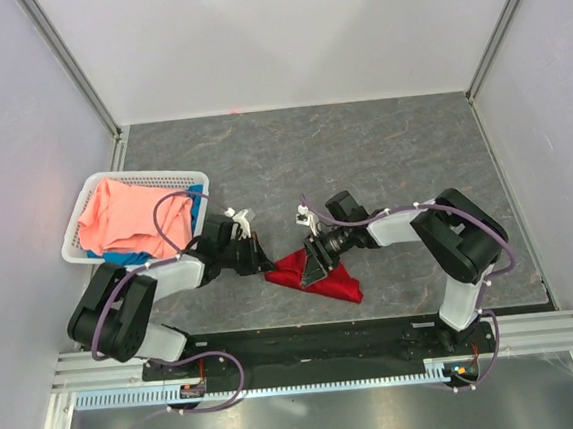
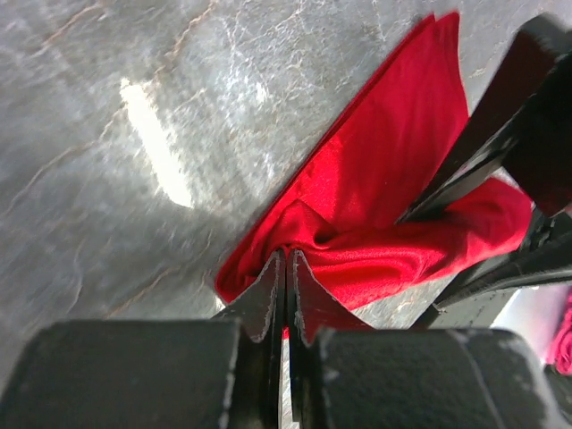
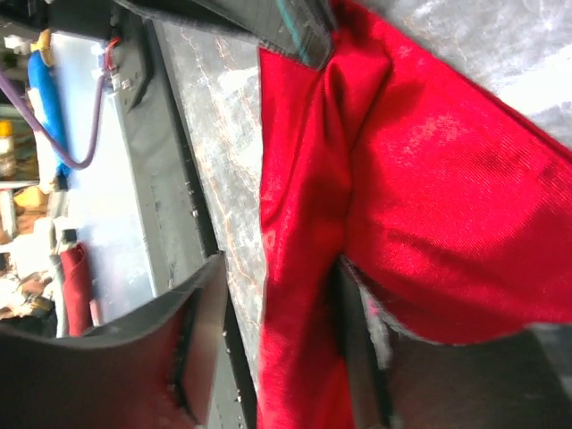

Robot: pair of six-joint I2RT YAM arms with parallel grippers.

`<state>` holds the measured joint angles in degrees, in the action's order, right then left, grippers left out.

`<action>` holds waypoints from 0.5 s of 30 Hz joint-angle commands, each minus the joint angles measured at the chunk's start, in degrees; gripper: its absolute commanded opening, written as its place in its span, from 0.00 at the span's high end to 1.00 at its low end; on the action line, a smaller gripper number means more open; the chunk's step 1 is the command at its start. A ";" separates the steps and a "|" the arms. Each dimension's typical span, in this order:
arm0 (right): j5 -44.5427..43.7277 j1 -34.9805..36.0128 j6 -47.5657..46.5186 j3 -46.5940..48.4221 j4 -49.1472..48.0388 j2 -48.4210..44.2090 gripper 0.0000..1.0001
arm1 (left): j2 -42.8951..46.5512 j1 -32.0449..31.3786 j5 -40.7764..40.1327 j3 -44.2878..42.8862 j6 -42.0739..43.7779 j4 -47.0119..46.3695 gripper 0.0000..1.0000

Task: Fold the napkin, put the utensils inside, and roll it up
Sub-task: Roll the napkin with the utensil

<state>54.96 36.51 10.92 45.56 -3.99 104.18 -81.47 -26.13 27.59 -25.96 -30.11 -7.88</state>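
Observation:
The deep red napkin (image 1: 319, 277) lies bunched on the grey table between both arms; it also shows in the left wrist view (image 2: 384, 197) and the right wrist view (image 3: 447, 206). My left gripper (image 1: 265, 265) is shut on the napkin's left corner (image 2: 288, 256). My right gripper (image 1: 317, 262) is open, and a fold of the napkin hangs between its fingers (image 3: 281, 308). Its right finger (image 3: 357, 344) touches the cloth. The spoon is not in view.
A white basket (image 1: 79, 228) at the left holds a salmon-pink cloth (image 1: 126, 216) over a blue cloth (image 1: 125, 257). Grey walls stand on both sides and at the back. The black rail with the arm bases (image 1: 308, 345) runs along the near edge.

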 commanded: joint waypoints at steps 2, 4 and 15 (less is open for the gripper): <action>-13.20 -0.13 -6.52 2.78 8.20 -5.38 0.36 | -5.89 -0.41 2.55 -4.27 1.19 3.39 0.98; -15.66 0.22 -6.52 2.87 8.56 -8.81 0.32 | -6.85 -0.41 2.73 -5.33 1.19 4.97 0.98; -50.11 17.62 -15.05 0.05 11.28 -23.76 0.23 | -11.43 -0.33 3.17 -11.22 0.22 14.64 0.98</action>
<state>19.31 48.49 0.67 46.52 5.32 82.02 -90.00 -26.13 31.73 -34.87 -30.17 -0.49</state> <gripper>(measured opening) 0.761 0.033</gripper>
